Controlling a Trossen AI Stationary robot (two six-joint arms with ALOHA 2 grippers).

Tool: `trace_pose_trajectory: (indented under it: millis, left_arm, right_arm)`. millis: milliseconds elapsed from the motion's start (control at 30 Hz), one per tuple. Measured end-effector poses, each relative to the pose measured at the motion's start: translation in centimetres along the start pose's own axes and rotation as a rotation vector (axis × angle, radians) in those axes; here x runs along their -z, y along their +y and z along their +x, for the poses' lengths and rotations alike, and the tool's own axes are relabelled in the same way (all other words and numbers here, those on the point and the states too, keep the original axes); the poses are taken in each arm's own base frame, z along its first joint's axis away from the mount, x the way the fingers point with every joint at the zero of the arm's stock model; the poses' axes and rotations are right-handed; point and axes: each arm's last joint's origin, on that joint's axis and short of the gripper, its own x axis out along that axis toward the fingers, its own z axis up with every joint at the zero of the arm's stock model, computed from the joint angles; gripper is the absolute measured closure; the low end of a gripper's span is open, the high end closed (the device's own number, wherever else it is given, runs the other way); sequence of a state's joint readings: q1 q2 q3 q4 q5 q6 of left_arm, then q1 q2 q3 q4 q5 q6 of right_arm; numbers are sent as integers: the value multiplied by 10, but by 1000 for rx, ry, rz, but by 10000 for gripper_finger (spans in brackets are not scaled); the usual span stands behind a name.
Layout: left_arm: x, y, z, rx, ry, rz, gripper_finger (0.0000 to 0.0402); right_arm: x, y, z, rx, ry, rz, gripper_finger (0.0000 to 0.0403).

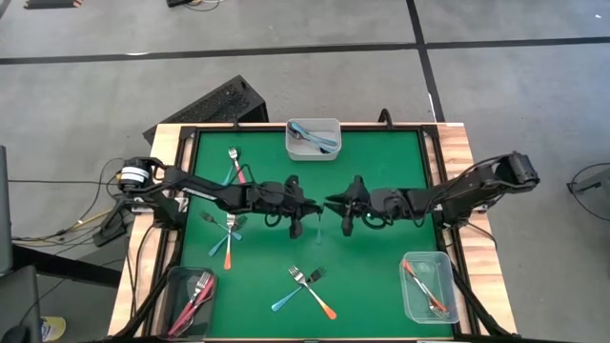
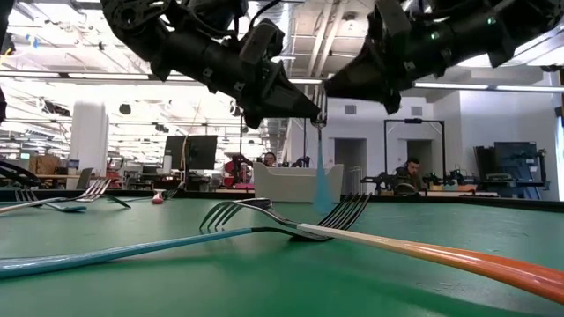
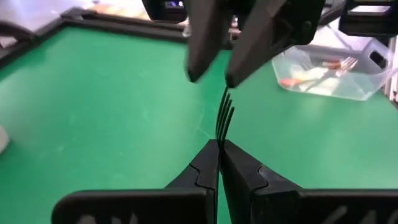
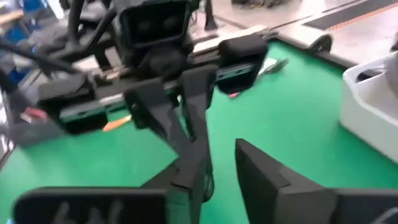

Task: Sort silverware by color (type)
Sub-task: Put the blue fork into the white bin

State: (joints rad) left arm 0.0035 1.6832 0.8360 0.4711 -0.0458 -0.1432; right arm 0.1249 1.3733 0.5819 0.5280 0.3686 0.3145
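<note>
Left claw [image 1: 317, 207] clamps a light-blue-handled fork [image 2: 322, 189] mid-tabletop [image 1: 381, 171]; right claw [image 1: 331, 202] open beside it; crossed forks [image 1: 305, 286] nearby.

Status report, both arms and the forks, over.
Left gripper shut on blue fork, mid-table, above the mat. Right gripper open, facing it for a handover. Loose forks still unsorted. Nothing blocking.

Both arms are matte black throughout, built of slim tubular links joined by chunkier rounded housings. Left arm [image 1: 205, 190]: a white cylindrical fitting with black bands, thin black cables looping along the forearm. Right arm [image 1: 472, 184]: boxy black shoulder block. Left gripper [image 3: 219, 152]: fingers [image 3: 202, 163] flat, wedge-shaped, tapering to thin tips, each in two stepped segments.
</note>
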Motion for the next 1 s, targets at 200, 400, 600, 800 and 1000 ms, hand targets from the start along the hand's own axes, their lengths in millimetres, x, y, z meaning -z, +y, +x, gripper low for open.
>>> trace_pose_trajectory:
  millis: [200, 400, 600, 800, 1000]
  left_arm:
    - [-19, -1, -16, -34, -79, 5, 401]
    - [-34, -2, -28, -43, -150, 22, 401]
    - [-33, -4, -28, -40, -149, 21, 401]
    - [-32, -8, -28, -29, -139, 40, 402]
    - [-32, -8, -28, -31, -143, 40, 402]
  right_arm:
    - [-6, 6, -9, -24, -21, 45, 232]
    - [12, 11, 2, -29, 40, 55, 217]
    - [18, 13, 11, -72, 8, 75, 236]
    - [16, 13, 12, -74, -3, 80, 297]
    - [15, 12, 13, -133, 8, 79, 385]
